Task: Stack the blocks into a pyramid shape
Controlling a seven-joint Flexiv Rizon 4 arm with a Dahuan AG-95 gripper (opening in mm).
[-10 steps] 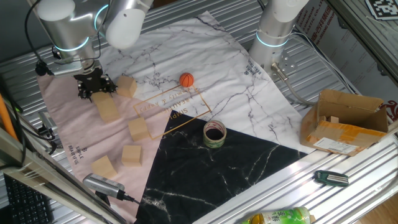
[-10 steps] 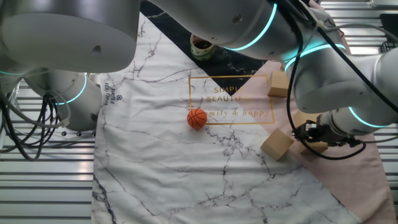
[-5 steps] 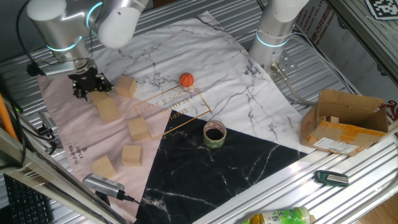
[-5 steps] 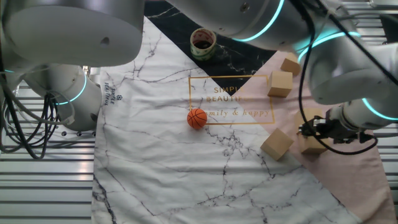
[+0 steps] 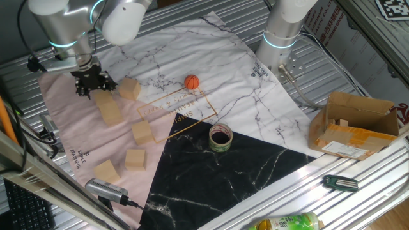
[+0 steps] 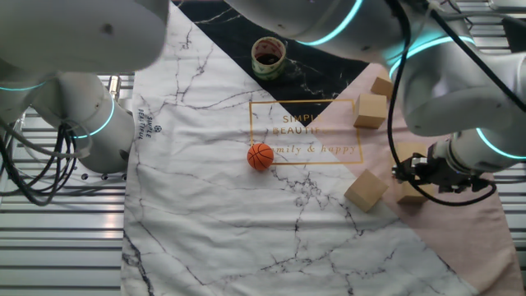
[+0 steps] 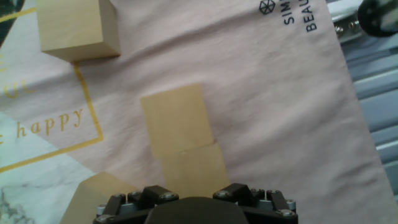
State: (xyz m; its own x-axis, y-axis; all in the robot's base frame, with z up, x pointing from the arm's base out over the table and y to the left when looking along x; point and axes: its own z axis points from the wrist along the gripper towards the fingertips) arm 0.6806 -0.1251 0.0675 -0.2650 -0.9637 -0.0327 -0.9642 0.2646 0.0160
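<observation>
We see the pincer point(image 5: 87, 85) hanging over the pink part of the mat point(image 5: 67, 128) at its far left corner, its dark fingers pointing down just beside the nearest block point(image 5: 130, 88). In the hand view a wooden cube point(image 7: 193, 173) sits right under the pincer's base, partly overlapping another cube point(image 7: 176, 119) lying flat on the pink cloth; the pincer is not gripping it. On the mat four more blocks lie apart in a loose line running toward the near edge: one just right of the pincer point(image 5: 110, 110), one at the gold printed frame point(image 5: 142, 132), one further down point(image 5: 135, 158) and one nearest the edge point(image 5: 107, 171). None of these rests on another. The orange ball point(image 5: 192, 82) sits on the white marble area, the tape roll point(image 5: 220, 137) at the edge of the black area, and the cardboard box point(image 5: 354, 125) stands on the table at the right.
</observation>
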